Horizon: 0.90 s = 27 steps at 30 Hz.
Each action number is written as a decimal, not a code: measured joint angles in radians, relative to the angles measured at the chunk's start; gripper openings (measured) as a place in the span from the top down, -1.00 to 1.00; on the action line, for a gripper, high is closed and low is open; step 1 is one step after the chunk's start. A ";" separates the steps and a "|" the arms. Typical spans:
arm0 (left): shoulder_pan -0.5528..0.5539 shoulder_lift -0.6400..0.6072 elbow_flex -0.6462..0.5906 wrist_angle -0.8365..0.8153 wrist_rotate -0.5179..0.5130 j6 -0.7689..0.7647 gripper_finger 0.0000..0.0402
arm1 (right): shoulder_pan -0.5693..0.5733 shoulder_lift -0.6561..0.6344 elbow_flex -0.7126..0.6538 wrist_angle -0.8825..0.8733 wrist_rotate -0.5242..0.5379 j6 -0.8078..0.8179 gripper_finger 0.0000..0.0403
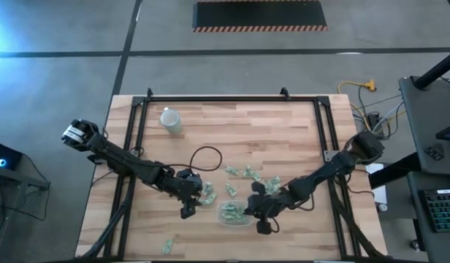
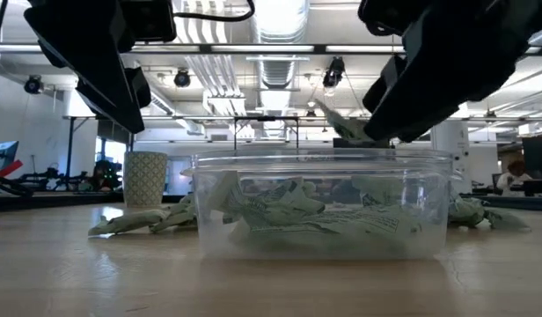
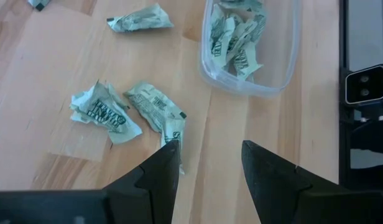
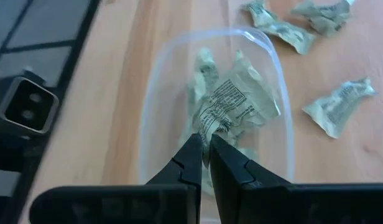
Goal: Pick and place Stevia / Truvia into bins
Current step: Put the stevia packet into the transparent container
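The clear bin (image 1: 231, 212) sits on the table between my two grippers with several crumpled green-and-white sachets (image 3: 236, 38) inside. More sachets lie loose on the wood: a cluster (image 1: 247, 174) beyond the bin, two (image 3: 126, 111) just ahead of my left gripper, and one (image 1: 166, 245) near the table's near edge. My left gripper (image 3: 208, 149) hovers open to the left of the bin, holding nothing. My right gripper (image 4: 204, 142) is above the bin's right end, shut on one sachet (image 4: 238, 104). My right gripper pinches a crumpled sachet by one end (image 4: 211, 126) between its two fingers. The fingers slant down toward the bin from the table's right. The sachet (image 2: 344, 124) is lifted clear, sticking out past the fingertips just above the bin's rim (image 2: 324, 159).
A white patterned cup (image 1: 171, 120) stands near the table's far left corner. A black cable loop (image 1: 205, 157) hangs in the air by my left gripper. Bare wood lies left of the two sachets in the left wrist view. A black frame runs along the table's edges.
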 joint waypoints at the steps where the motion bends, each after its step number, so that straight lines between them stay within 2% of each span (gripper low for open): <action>1: 0.000 0.000 0.000 0.000 0.000 0.000 0.22 | -0.001 0.004 0.004 -0.007 -0.001 0.000 0.93; 4: 0.000 0.000 -0.001 0.000 0.000 0.000 0.22 | -0.003 0.014 0.003 -0.010 0.000 -0.001 0.89; 12: 0.000 0.000 -0.001 -0.002 0.006 0.000 0.22 | -0.003 0.001 0.004 -0.010 0.004 0.024 0.58; 17: -0.019 0.000 -0.001 -0.013 0.125 -0.002 0.22 | -0.002 -0.031 0.003 -0.028 0.000 0.025 0.49; 22: -0.098 0.000 -0.001 -0.001 0.176 -0.115 0.22 | 0.004 -0.082 0.003 -0.118 -0.024 0.030 0.47; 27: -0.231 0.000 0.000 0.007 0.181 -0.291 0.22 | 0.018 -0.138 0.002 -0.251 -0.023 0.063 0.50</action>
